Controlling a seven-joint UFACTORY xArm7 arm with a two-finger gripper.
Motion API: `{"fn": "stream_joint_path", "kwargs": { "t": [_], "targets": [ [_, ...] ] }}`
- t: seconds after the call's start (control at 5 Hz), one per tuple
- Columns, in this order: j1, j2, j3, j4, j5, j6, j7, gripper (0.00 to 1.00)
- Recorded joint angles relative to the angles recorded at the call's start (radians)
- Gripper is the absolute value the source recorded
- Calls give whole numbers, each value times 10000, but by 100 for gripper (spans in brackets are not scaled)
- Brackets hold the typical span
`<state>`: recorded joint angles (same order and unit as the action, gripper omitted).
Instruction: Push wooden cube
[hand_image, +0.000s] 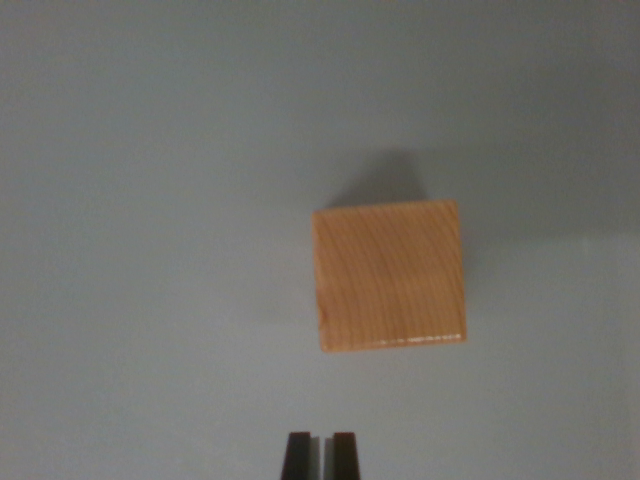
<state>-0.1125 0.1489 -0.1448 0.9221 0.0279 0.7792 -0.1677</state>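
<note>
A light wooden cube (389, 275) with visible grain rests on a plain grey surface (150, 250), a little to the wrist view's right of centre. Its shadow falls behind it toward the top of the picture. My gripper (322, 455) shows at the bottom edge as two dark fingertips pressed close together, shut with nothing between them. The tips sit below the cube and slightly toward the wrist view's left of its middle, with a gap of bare surface between them and the cube's near edge.
Only the uniform grey surface surrounds the cube on all sides. No other objects or edges appear in this view.
</note>
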Motion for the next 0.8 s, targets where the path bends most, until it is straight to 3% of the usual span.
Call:
{"fn": "stream_joint_path", "kwargs": {
  "t": [0.2, 0.4, 0.6, 0.8],
  "targets": [
    [0, 0, 0, 0, 0, 0, 0, 0],
    [-47, 60, -52, -342, -9, -375, -83, 0],
    [-47, 60, -52, -342, -9, -375, -83, 0],
    [-90, 115, -100, -656, -18, -718, -159, 0]
  ]
}}
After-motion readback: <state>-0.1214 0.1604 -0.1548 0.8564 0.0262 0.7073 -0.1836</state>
